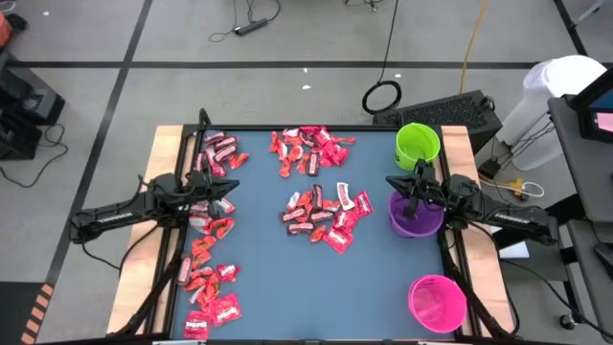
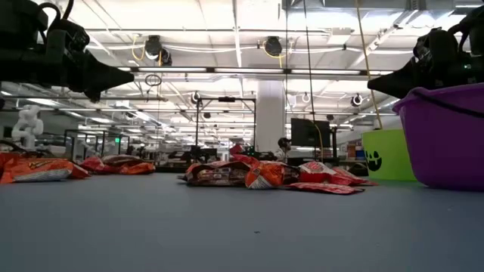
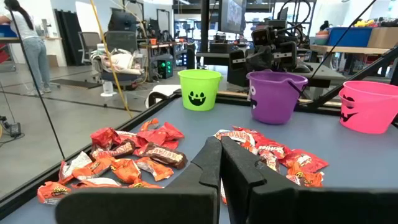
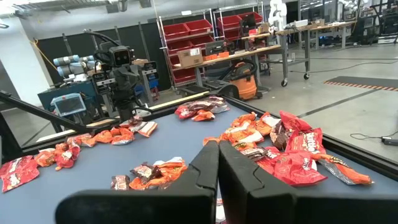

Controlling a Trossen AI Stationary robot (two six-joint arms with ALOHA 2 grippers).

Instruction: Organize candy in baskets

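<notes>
Landmark: the round purple plastic basket [image 1: 415, 216], standing at the right edge of the dark blue table top [image 1: 268, 278].

Nearest the camera side: the bright pink round plastic basket [image 1: 437, 302], well apart from the purple one, toward the table's near right corner.

Right gripper [image 1: 416, 184]: dark two-finger tool, fingers pressed together and holding nothing, hanging over the purple basket's rim.

Middle pile of shiny red and maroon wrapped candy [image 1: 326, 216]: lying flat, near the purple basket on its left.

Left gripper [image 1: 226, 186]: fingers closed tight with nothing between them, hanging across the table from the purple basket, above the left-edge strip of candy [image 1: 206, 283].

Farther: the lime green round plastic basket [image 1: 417, 144], with a black face printed on it, just beyond the purple one.

Far pile of candy [image 1: 308, 149]: left of the green basket.
</notes>
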